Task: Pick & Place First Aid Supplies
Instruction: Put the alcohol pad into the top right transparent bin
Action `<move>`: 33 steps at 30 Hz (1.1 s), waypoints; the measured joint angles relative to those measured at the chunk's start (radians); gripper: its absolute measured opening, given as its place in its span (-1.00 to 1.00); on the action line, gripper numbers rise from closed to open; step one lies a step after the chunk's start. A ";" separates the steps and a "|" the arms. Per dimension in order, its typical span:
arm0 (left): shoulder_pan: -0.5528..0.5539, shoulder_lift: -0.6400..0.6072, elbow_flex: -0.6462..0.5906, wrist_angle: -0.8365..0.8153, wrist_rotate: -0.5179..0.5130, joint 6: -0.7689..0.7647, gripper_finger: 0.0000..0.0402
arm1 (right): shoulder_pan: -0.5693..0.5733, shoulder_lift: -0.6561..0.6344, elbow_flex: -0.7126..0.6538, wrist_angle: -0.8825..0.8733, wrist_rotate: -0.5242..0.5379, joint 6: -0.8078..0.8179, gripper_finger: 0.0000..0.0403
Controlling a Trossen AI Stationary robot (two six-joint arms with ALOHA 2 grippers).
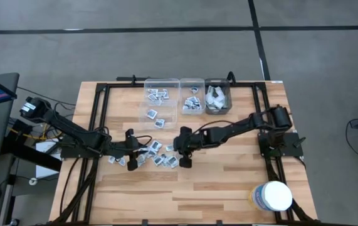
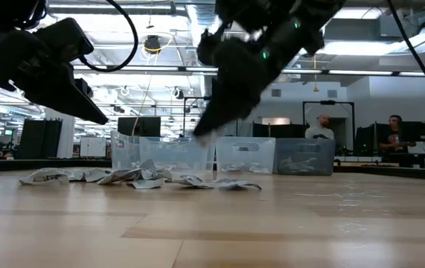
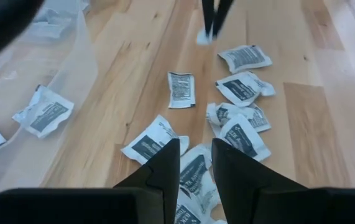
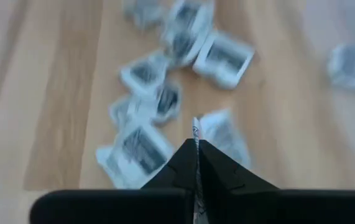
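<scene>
The right arm reaches in low across the worktop (image 1: 229,182), stretched out nearly flat from its base, and its right hand (image 4: 196,140) is clenched tight on the edge of one small packet (image 4: 196,132), a thin white sliver caught between the two fingers. From table height that hand hangs a little above the wood with a scrap of white at its tip. Just beyond and to either side of it lies the loose scatter of packets (image 1: 157,154), flat squares with dark print, some overlapping, none of the others touching the hand. The left arm comes in from the other side, also stretched low, and its left hand (image 3: 194,163) hovers over the near end of the same scatter with its fingers parted and nothing between them; several packets lie directly under and just ahead of it. Farther off past both hands stand two clear bins (image 1: 162,94) and one dark grey bin in a row, each holding a few packets or pale wrappers. A white round tub (image 1: 274,196) stands well in front and to the right of the right hand, near the worktop's corner.
</scene>
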 joint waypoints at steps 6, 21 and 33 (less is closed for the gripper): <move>0.026 0.000 0.000 0.000 -0.002 0.000 -0.53 | -0.093 -0.134 0.000 0.049 -0.181 0.032 -0.98; 0.101 0.000 0.000 0.000 -0.002 0.000 -0.53 | -0.330 -0.272 0.000 0.400 -0.736 0.576 -0.99; 0.156 0.000 0.000 0.008 -0.002 -0.008 -0.53 | -0.352 -0.257 0.000 0.394 -0.784 0.498 -0.98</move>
